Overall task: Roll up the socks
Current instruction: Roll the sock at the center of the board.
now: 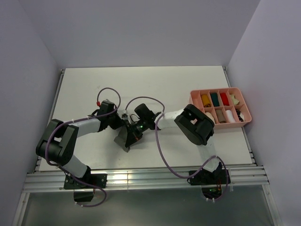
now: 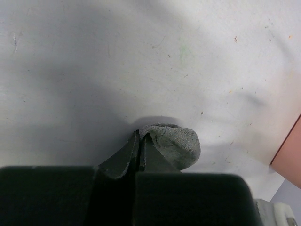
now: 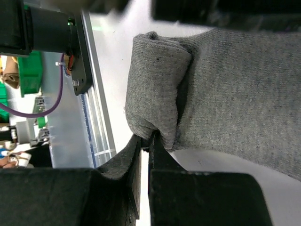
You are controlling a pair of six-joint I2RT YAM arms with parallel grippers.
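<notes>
Your left hand (image 2: 139, 140) is closed at the edge of the grey sock (image 2: 178, 146), and your right hand (image 3: 149, 141) is clamped on its rolled fold. It lies mid-surface (image 1: 164, 84), with the pink tray (image 1: 235, 125) toward 2 o'clock.

The sock (image 1: 125, 140) is lying on the table (image 1: 155, 84), centre-front — the compartment tray (image 1: 248, 113) is sitting at its right edge, holding rolled bundles (image 1: 205, 100).

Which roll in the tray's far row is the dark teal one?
The dark teal roll is second from the left in the pink tray, between the mustard roll and the red roll.
</notes>
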